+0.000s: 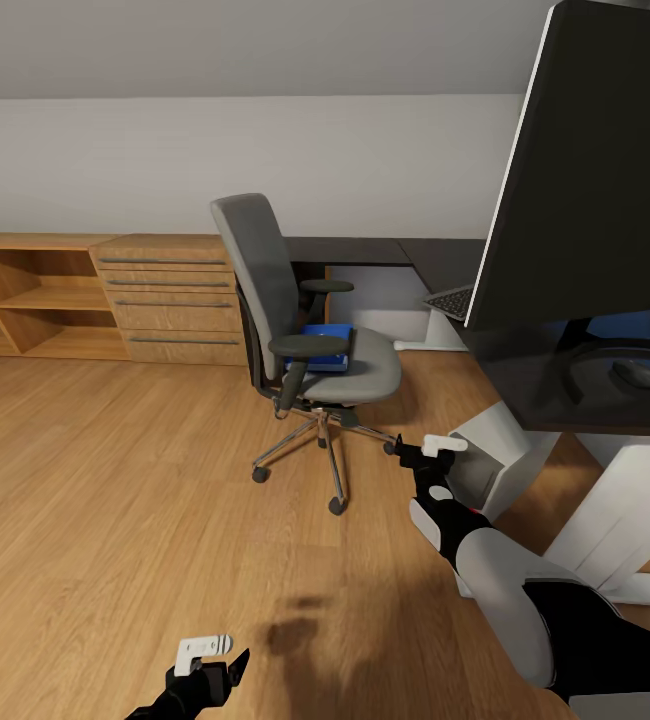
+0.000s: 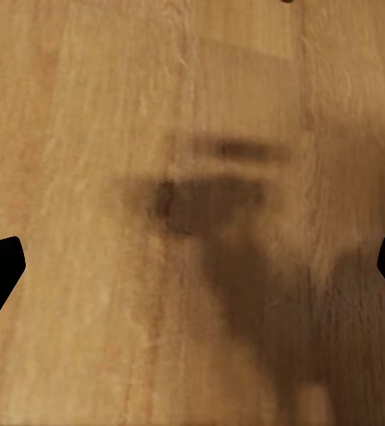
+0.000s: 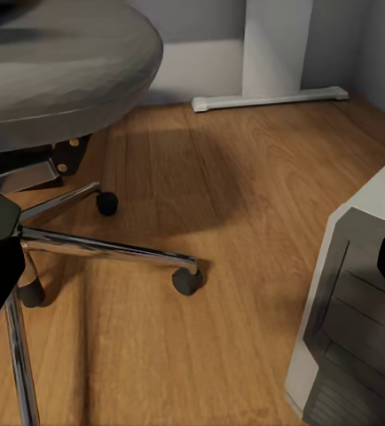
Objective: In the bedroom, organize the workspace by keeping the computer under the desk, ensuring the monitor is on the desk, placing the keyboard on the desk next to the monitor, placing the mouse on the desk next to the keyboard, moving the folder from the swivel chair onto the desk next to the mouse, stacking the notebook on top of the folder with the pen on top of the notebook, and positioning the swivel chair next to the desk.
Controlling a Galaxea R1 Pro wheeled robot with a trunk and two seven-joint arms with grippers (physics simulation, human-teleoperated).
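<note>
The room has a light wood floor (image 1: pixel 115 500), a pale wall and low oak shelves with drawers (image 1: pixel 170 298) at the back. The grey swivel chair (image 1: pixel 295 330) stands on the floor, and the blue folder (image 1: pixel 323 347) lies flat on its seat. The right gripper (image 1: pixel 427 457) hangs low over the floor with its jaws spread wide and nothing between them. The chair's shiny wheeled base is just beside one jaw, and the silver-grey computer (image 3: pixel 357 328) is just beside the other jaw. The folder is higher than these jaws, up on the seat. The left gripper (image 1: pixel 213 655) hangs over bare floor, well apart from the chair, with its jaws spread wide and nothing in them. The big black monitor (image 1: pixel 585 170) stands on the black desk (image 1: pixel 435 255), with the keyboard (image 1: pixel 452 301) beside it.
</note>
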